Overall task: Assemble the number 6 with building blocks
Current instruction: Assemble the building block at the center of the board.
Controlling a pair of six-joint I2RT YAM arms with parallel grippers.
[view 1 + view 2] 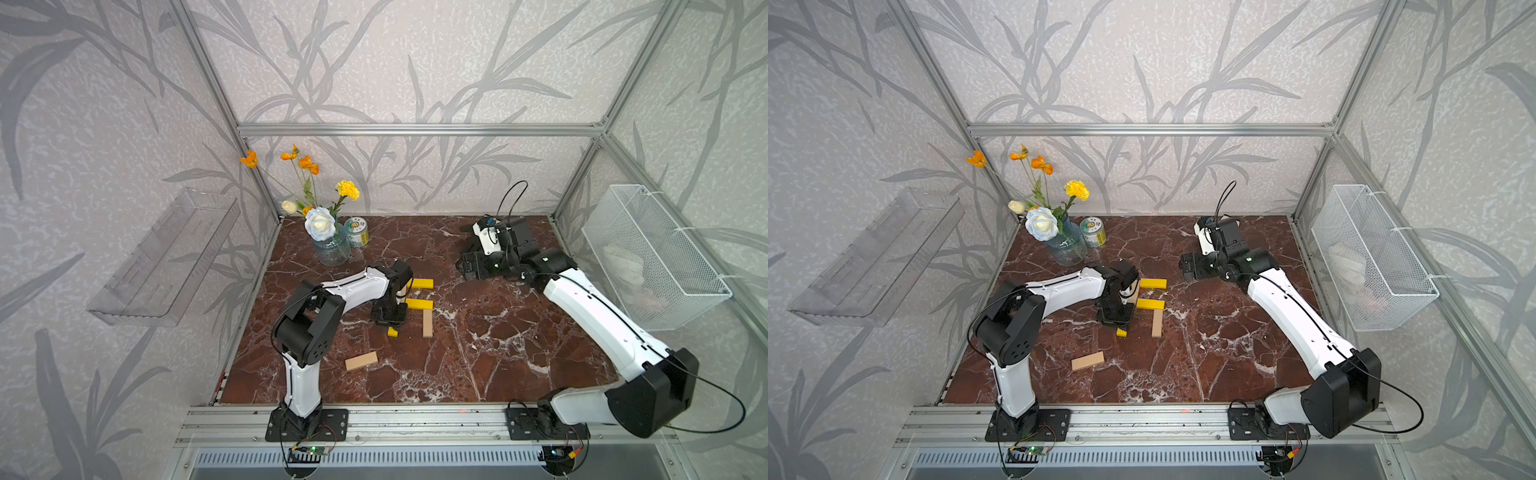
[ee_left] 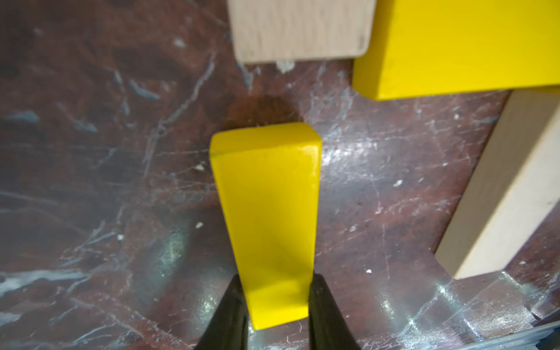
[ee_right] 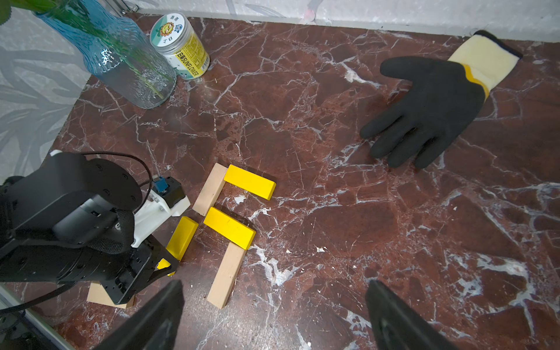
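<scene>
Red-brown marbled worktop (image 1: pixel 478 353) is enclosed by leaf-patterned walls (image 1: pixel 415 62). Near its middle, four building blocks (image 3: pixel 229 228) are laid as a partial number 6 (image 1: pixel 419 304): two yellow bars crosswise, two pale wood bars lengthwise. A third yellow bar (image 2: pixel 266 212) is clamped at one end by the left claw (image 2: pixel 276 278), just beside the figure. A last pale bar (image 1: pixel 361 360) is seen apart, nearer the front edge. The right claw (image 3: pixel 275 283) is held wide open, empty.

Left arm bent at elbow, wrist pointing down, left hand (image 1: pixel 390 322) clamped on bright yellow wooden bar (image 2: pixel 266 212). Right arm stretched toward back, right hand (image 3: pixel 274 286) spread wide, empty.
</scene>
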